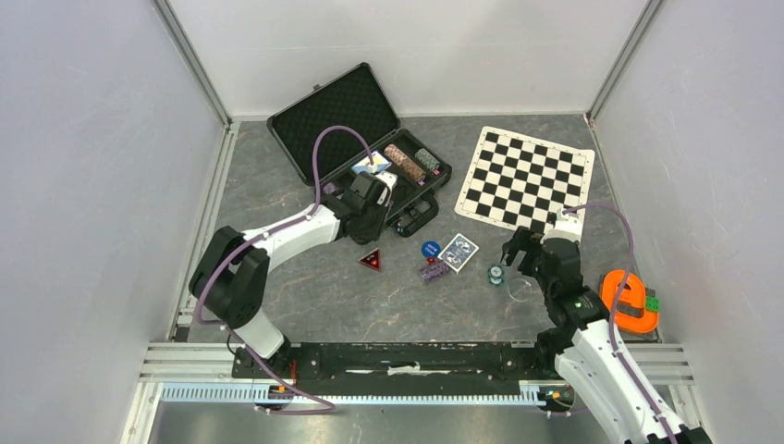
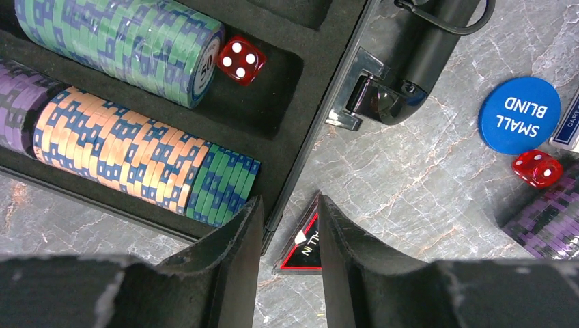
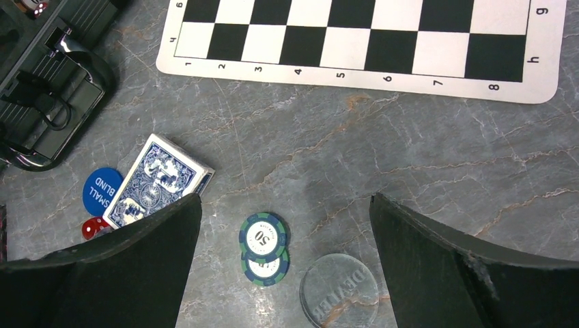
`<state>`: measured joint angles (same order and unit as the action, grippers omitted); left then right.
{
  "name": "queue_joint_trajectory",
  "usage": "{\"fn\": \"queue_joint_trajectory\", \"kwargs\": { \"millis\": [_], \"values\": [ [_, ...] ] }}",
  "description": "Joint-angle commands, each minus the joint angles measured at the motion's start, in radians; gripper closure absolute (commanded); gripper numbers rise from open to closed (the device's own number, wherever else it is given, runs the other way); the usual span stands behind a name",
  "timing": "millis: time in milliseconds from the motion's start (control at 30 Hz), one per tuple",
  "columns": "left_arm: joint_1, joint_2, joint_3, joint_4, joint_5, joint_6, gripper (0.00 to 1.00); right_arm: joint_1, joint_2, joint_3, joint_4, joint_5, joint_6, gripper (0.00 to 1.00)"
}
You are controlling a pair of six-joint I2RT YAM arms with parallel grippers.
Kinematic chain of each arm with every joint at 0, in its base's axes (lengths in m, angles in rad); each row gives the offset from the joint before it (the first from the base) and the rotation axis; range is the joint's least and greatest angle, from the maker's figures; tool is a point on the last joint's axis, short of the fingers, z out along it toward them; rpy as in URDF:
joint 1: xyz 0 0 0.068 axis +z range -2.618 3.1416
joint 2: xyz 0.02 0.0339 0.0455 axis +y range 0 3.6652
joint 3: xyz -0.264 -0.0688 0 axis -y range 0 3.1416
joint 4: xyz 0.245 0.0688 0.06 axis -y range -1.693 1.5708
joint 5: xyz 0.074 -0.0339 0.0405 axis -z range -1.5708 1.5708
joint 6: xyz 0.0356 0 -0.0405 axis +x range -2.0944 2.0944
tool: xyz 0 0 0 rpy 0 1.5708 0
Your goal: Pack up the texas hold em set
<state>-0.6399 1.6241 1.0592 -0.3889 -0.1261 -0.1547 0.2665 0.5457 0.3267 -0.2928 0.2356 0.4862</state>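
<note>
The open black briefcase (image 1: 333, 111) lies at the back with green (image 2: 123, 41) and orange chip stacks (image 2: 116, 150) and a red die (image 2: 240, 60) in its foam tray. My left gripper (image 2: 290, 201) hovers at the case's front edge, slightly open and empty, above a black-red triangular marker (image 2: 306, 242). On the table lie a blue Small Blind button (image 2: 519, 115), a red die (image 2: 537, 168), a purple chip stack (image 2: 546, 222) and a blue-backed card deck (image 3: 157, 179). My right gripper (image 3: 285, 198) is wide open above two green chips (image 3: 263, 236) and a clear dealer button (image 3: 339, 289).
The black-and-white chess mat (image 1: 525, 176) lies at the back right. An orange plastic object (image 1: 629, 301) sits by the right wall, beside my right arm. The case handle (image 3: 54, 109) and latch face the loose pieces. Grey walls enclose the table.
</note>
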Motion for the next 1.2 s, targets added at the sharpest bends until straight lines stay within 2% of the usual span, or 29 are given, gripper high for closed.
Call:
{"fn": "queue_joint_trajectory", "kwargs": {
  "millis": [0, 300, 933, 1167],
  "values": [
    [0.002, 0.032, 0.047, 0.010, -0.047, 0.055, 0.57, 0.001, -0.011, 0.017, 0.027, -0.006, 0.010, 0.01],
    [0.002, 0.065, 0.047, 0.015, -0.195, 0.107, 0.54, 0.001, -0.002, 0.032, 0.026, -0.011, 0.007, 0.01],
    [-0.012, 0.112, 0.044, 0.005, -0.360, 0.153, 0.48, 0.000, 0.006, 0.038, 0.020, -0.012, 0.002, 0.01],
    [-0.012, 0.093, 0.032, 0.041, -0.401, 0.153, 0.42, 0.001, 0.020, 0.045, 0.005, -0.005, -0.019, 0.01]
  ]
}}
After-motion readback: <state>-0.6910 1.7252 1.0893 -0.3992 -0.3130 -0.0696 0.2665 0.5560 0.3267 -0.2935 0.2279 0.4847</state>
